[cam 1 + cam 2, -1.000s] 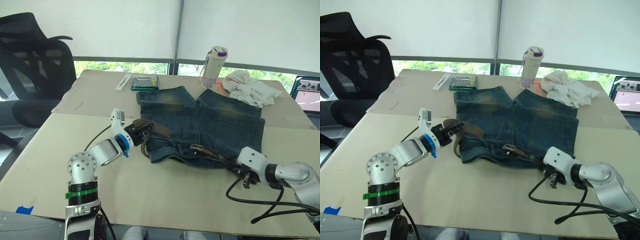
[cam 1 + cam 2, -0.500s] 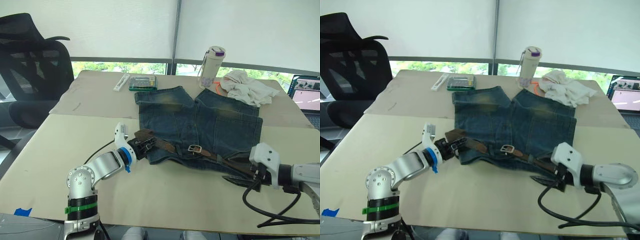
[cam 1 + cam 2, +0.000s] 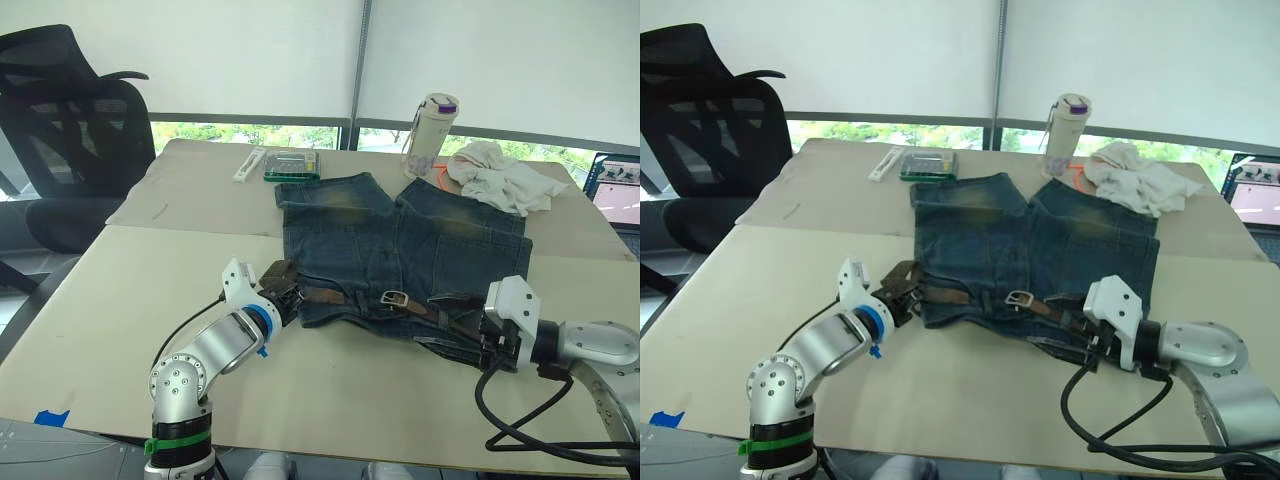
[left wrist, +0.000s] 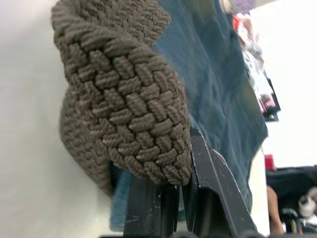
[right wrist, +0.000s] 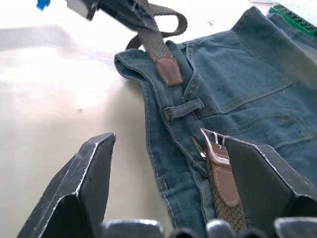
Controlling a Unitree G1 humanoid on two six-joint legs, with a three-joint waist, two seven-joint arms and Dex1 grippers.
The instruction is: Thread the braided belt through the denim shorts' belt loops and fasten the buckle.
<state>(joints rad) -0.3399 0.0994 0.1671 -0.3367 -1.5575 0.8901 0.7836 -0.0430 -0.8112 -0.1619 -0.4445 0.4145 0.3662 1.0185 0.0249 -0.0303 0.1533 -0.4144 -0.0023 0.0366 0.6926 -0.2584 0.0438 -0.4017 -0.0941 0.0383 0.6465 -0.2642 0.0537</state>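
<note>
The shorts [image 3: 405, 250] lie flat on the table [image 3: 120, 290], waistband toward the robot, legs pointing at the window. The belt [image 3: 330, 296] runs along the waistband. Its looped end bunches at the shorts' left corner, pinched in the left gripper [image 3: 283, 297]. The left wrist view shows the two black fingers [image 4: 148, 208] pressed together under a fold of the weave, so the claw is closed on the belt. How much strap sits between them is hidden by the fold.

The buckle [image 3: 391, 298] lies mid-waistband, its brown leather tab just behind it. In the right wrist view a belt loop [image 5: 183, 109] crosses the waistband between the belt's leather tip and the buckle; I cannot tell whether the strap passes under it. Right of the buckle the belt runs toward the right gripper [image 3: 487, 345] and disappears behind its white housing.

The right gripper sits at the shorts' right corner with its fingers [image 5: 89, 183] spread wide, one above the bare table and one over the denim. Nothing is between them but the belt lying on the shorts.

Behind the shorts stand a bottle [image 3: 427, 134], a white cloth [image 3: 500, 175] and a green box [image 3: 291, 164].
</note>
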